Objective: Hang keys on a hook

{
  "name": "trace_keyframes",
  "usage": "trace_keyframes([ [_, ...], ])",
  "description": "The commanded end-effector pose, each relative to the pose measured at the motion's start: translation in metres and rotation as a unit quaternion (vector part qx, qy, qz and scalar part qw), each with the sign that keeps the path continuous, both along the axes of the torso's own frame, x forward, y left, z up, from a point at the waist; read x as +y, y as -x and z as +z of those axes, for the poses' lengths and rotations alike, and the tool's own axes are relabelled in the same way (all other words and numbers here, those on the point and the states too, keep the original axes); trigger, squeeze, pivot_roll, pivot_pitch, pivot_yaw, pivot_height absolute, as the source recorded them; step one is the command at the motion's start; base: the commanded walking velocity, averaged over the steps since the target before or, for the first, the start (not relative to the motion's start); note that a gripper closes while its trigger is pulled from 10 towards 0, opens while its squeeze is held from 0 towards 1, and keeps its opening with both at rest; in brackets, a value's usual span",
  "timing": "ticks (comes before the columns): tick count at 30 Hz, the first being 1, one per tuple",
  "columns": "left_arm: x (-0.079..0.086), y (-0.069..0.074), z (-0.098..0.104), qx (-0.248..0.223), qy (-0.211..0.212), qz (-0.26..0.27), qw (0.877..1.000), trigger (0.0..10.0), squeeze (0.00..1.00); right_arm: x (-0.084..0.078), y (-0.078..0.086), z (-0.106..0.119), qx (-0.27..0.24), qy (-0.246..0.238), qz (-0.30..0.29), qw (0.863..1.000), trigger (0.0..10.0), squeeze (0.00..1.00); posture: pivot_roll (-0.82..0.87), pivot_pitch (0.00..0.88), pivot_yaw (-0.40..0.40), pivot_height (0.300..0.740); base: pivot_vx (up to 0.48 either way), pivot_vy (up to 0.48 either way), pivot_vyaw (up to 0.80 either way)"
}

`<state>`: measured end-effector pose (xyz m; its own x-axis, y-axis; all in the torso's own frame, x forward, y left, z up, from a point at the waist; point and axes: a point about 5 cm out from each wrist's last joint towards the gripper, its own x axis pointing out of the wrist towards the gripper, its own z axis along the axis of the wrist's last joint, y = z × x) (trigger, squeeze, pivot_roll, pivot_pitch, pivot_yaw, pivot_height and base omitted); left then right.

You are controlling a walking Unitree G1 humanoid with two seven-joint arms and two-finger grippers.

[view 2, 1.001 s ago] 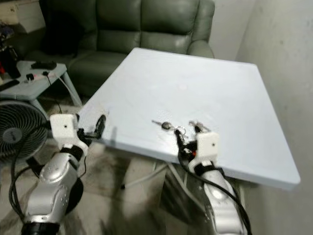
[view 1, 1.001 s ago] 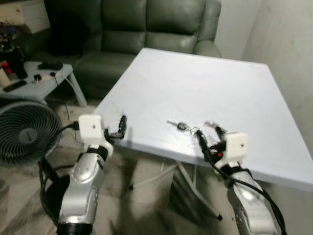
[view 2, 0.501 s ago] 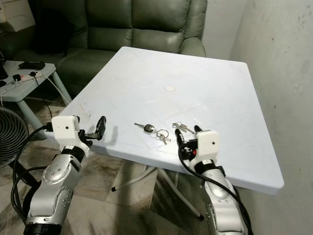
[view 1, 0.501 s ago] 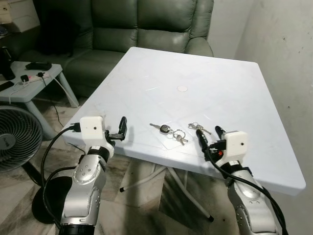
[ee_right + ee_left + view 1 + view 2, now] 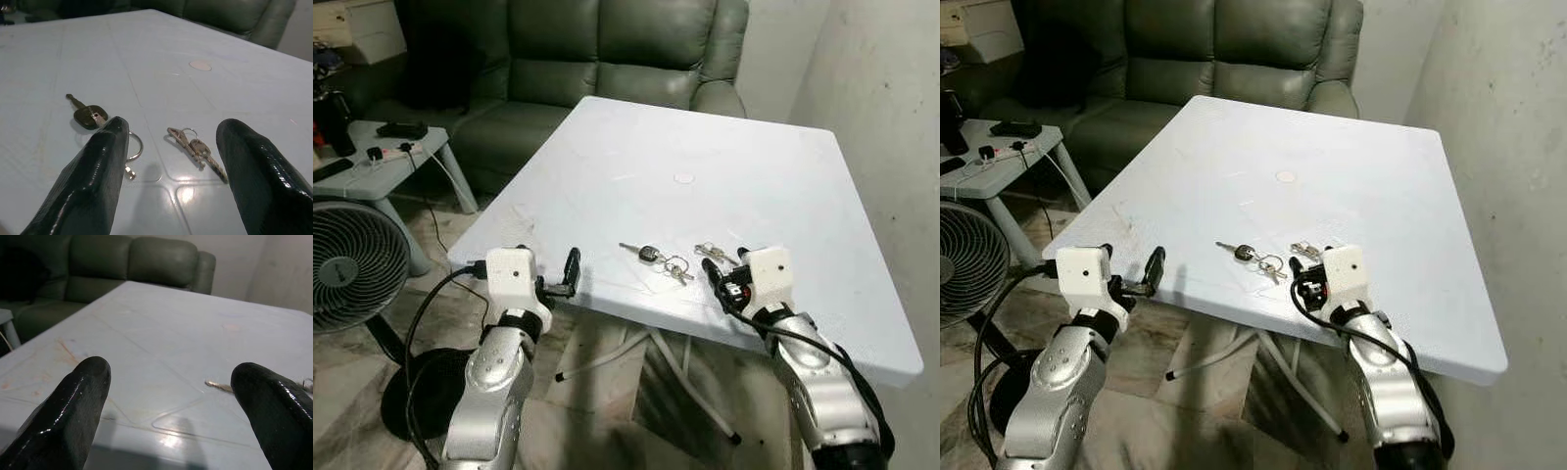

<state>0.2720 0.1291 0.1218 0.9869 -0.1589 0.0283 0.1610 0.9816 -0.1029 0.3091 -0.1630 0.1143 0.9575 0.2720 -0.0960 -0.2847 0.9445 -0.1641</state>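
**Right tool lined up on the keys, nothing picked yet**

Right tool (image 5: 724,266) sits low at the near edge of the worktop (image 5: 705,166), fingers (image 5: 93,181) spread apart, nothing between them. In its wrist view the small bunch of keys (image 5: 195,149) lies flat in the gap ahead of the fingertips, not touched.

Left tool (image 5: 570,274) hangs at the near left edge of the worktop, fingers (image 5: 73,401) also spread and empty. Looks idle.

Two sets on the worktop, close together:
- small bunch of keys: a couple of plain metal keys on a thin ring, just ahead of the right tool.
- black-headed key (image 5: 646,252) with a larger split ring (image 5: 675,266) trailing from it, just to the left of the small bunch, near the right tool's left finger.

Both lie flat on a smooth white surface, so they'll be fiddly to pinch; thin metal, likely to slide.

Step, as I read it: pre-grasp, task barely started. Next move needs the right tool to go forward and down so the fingers straddle the bunch, then close. Risk: pushing the keys along instead of catching them.

No hook anywhere I can see. Sofa (image 5: 607,49) behind the worktop, fan (image 5: 357,264) and side table (image 5: 386,162) off to the left.
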Motion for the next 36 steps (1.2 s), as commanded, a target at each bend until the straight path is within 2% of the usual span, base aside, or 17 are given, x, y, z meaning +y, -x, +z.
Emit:
trace_keyframes([
  [1, -0.002, 0.003, 0.005, -0.012, -0.007, -0.008, 1.0, 10.0, 0.0, 0.001, -0.005, 0.002, 0.009, 0.015, 0.012, 1.0, 10.0, 0.0, 0.06, 0.0, -0.029, 0.74, 0.0, 0.0, 0.0],
  [9, -0.008, 0.013, 0.008, -0.015, -0.012, -0.026, 0.999, 10.0, 0.0, 0.005, -0.015, 0.01, 0.006, 0.019, 0.051, 0.999, 10.0, 0.0, 0.07, 0.035, -0.044, 0.74, 0.0, 0.0, 0.0],
  [12, -0.014, 0.017, 0.007, -0.018, -0.03, -0.049, 0.998, 10.0, 0.0, 0.014, -0.02, 0.011, 0.008, 0.015, 0.067, 0.998, 10.0, 0.0, 0.09, 0.064, -0.053, 0.74, 0.0, 0.0, 0.0],
  [18, -0.017, 0.021, 0.008, -0.016, -0.032, -0.059, 0.998, 10.0, 0.0, 0.028, -0.027, 0.012, 0.028, -0.032, 0.091, 0.995, 10.0, 0.0, 0.09, 0.089, -0.054, 0.74, 0.0, 0.0, 0.0],
  [19, -0.017, 0.022, 0.009, -0.015, -0.03, -0.06, 0.998, 10.0, 0.0, 0.031, -0.031, 0.014, 0.024, -0.042, 0.091, 0.995, 10.0, 1.0, 0.09, 0.096, -0.052, 0.74, 0.0, 0.0, 0.0],
  [25, -0.019, 0.027, 0.009, -0.01, -0.03, -0.062, 0.998, 10.0, 0.0, 0.039, -0.036, 0.018, 0.022, -0.049, 0.106, 0.993, 10.0, 1.0, 0.1, 0.117, -0.051, 0.74, 0.0, 0.0, 0.0],
  [27, -0.019, 0.029, 0.008, -0.005, -0.03, -0.063, 0.998, 10.0, 0.0, 0.042, -0.04, 0.019, 0.025, -0.031, 0.106, 0.994, 10.0, 1.0, 0.1, 0.126, -0.053, 0.74, 0.0, 0.0, 0.0],
  [28, -0.019, 0.031, 0.007, -0.004, -0.03, -0.063, 0.998, 10.0, 0.0, 0.043, -0.042, 0.02, 0.023, -0.028, 0.107, 0.994, 10.0, 0.0, 0.11, 0.13, -0.053, 0.74, 0.0, 0.0, 0.0],
  [36, -0.016, 0.036, 0.007, 0.004, -0.033, -0.057, 0.998, 10.0, 0.0, 0.049, -0.049, 0.022, 0.028, -0.031, 0.116, 0.992, 10.0, 0.0, 0.12, 0.148, -0.058, 0.74, 0.0, 0.0, 0.0],
])
